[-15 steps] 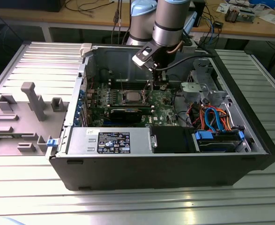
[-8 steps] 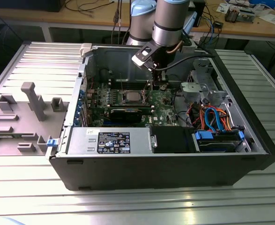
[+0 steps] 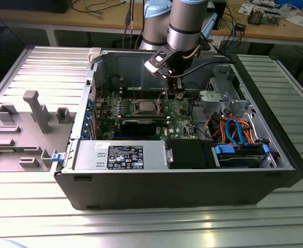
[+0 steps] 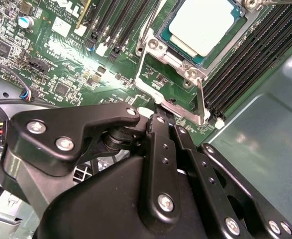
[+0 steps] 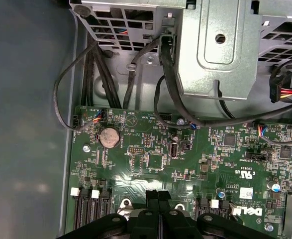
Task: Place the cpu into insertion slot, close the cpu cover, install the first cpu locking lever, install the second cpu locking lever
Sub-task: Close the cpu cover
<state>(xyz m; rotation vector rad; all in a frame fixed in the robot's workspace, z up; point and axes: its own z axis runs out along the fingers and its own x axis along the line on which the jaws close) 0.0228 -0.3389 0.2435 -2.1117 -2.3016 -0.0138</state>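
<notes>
Black pincer (image 4: 164,119) fills the foreground in the second wrist view. Its fingers are drawn together with nothing seen between them, and the tips are over the green board (image 4: 61,64), near the socket's corner. Just beyond the tips, the cpu (image 4: 205,22) lies in the insertion slot (image 4: 161,36), framed by the cpu cover (image 4: 153,50). In the exterior view it sits at 8 o'clock of the pincer. The open computer case (image 3: 182,181) rests on a ribbed metal worktop (image 3: 151,227), with wooden benches (image 3: 105,15) at 12 o'clock.

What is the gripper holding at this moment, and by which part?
Nothing that shows: the gripper is shut with nothing between its fingers, its tips close to the socket's metal frame, where the cpu lies.
</notes>
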